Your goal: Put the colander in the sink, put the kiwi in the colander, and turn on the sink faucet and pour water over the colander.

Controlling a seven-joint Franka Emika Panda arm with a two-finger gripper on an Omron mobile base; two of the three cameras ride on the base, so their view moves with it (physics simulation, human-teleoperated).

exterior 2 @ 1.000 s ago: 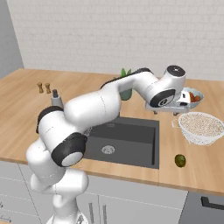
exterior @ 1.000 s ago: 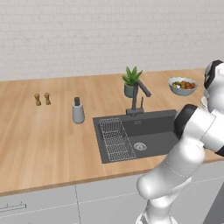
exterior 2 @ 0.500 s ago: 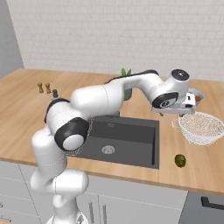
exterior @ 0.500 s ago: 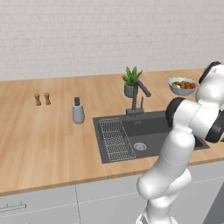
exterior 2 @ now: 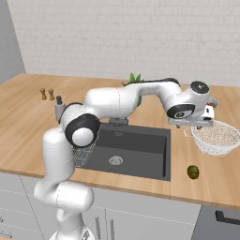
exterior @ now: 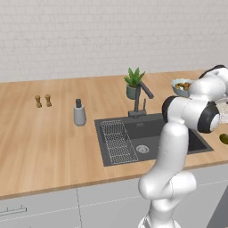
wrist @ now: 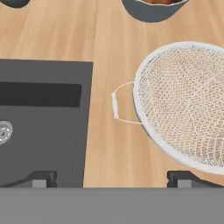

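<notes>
While the gripper (wrist: 111,177) hangs above the counter with its jaws spread wide and nothing between them, the colander (wrist: 186,103) lies off to one side of it rather than straight beneath. Seen from the hand camera, one fingertip (wrist: 43,178) sits over the near edge of the sink (wrist: 39,127) and the other (wrist: 183,178) just under the colander's near rim, so the open jaws straddle bare wood, with the colander's thin wire handle loop (wrist: 120,104) a little ahead of the gap and pointing back toward the sink.

From the right base camera, the gripper (exterior 2: 196,123) sits at the colander's (exterior 2: 216,136) sink-side edge, close above it, and the colander rests on the wood just beyond the sink's (exterior 2: 129,147) right-hand wall, away from the basin. I judge that the coming move turns on this offset: the hand must shift away from the sink, or forward to the handle loop, before closing.

Nearer the counter's front edge than the colander, and apart from it, lies the kiwi (exterior 2: 192,172). Beyond the colander, toward the wall, stands the fruit bowl (wrist: 153,8). The sink faucet (exterior: 141,99) stands behind the sink, with no stream running from it.
</notes>
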